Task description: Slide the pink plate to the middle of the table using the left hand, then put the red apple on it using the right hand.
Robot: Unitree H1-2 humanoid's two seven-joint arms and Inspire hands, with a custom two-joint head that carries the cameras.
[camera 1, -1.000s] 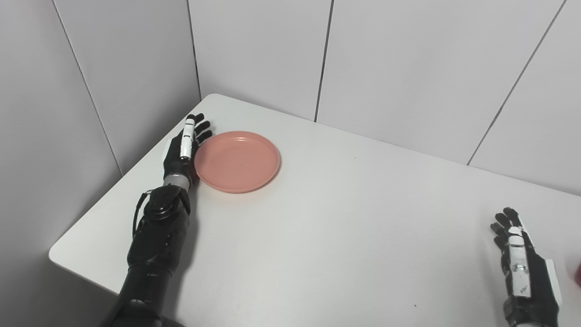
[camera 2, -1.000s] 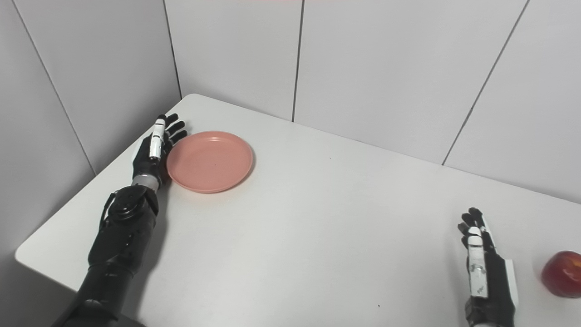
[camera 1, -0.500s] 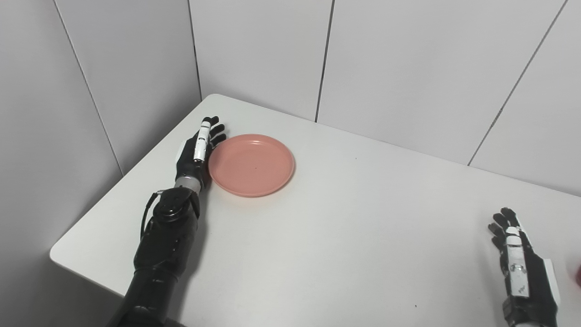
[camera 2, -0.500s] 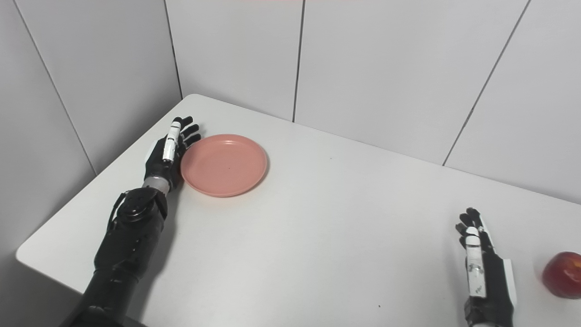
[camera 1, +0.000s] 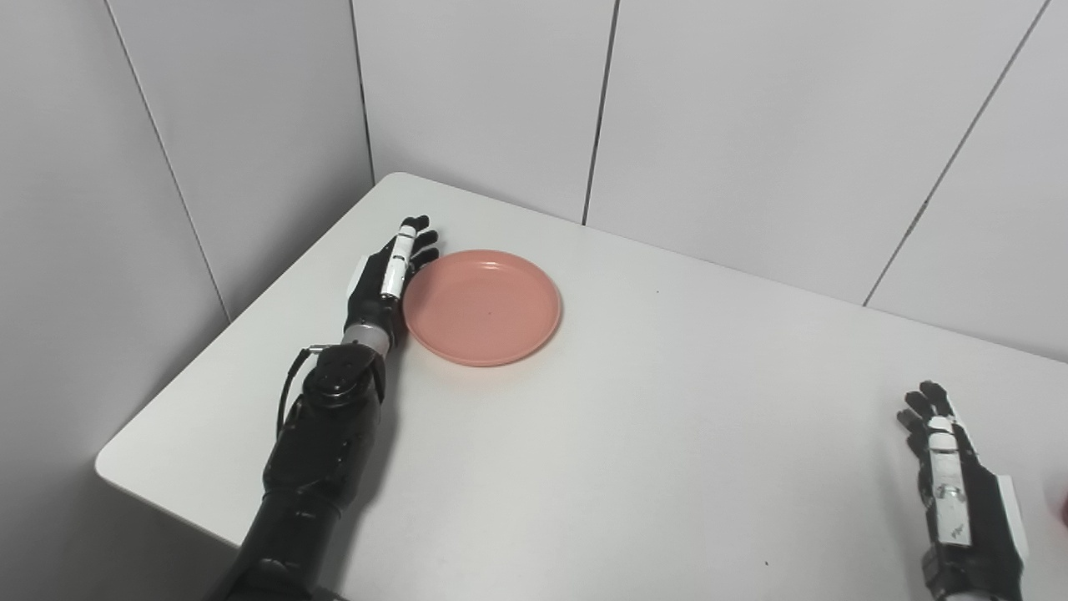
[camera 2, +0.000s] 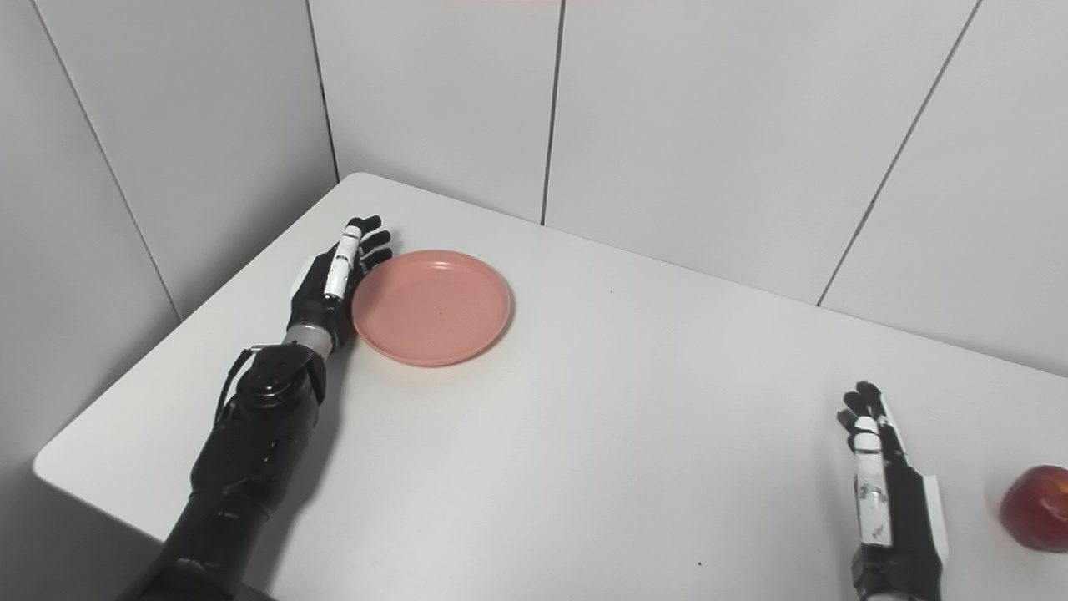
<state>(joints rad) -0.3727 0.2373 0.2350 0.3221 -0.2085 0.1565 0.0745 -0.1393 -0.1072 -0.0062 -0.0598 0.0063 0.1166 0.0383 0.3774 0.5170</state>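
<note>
The pink plate lies flat on the white table, toward its far left part. My left hand is open, held edge-on with fingers straight, and its palm side presses against the plate's left rim. My right hand is open too, resting upright near the front right of the table with nothing in it. The red apple sits on the table just right of that hand, a short gap between them. In the left eye view only a sliver of the apple shows at the right border.
Grey wall panels close off the table's far side and left side. The table's rounded left corner and front-left edge lie close to my left forearm.
My left hand has pushed the pink plate to the right, toward the table's middle, staying against its left rim. The right hand and the apple have hardly moved.
</note>
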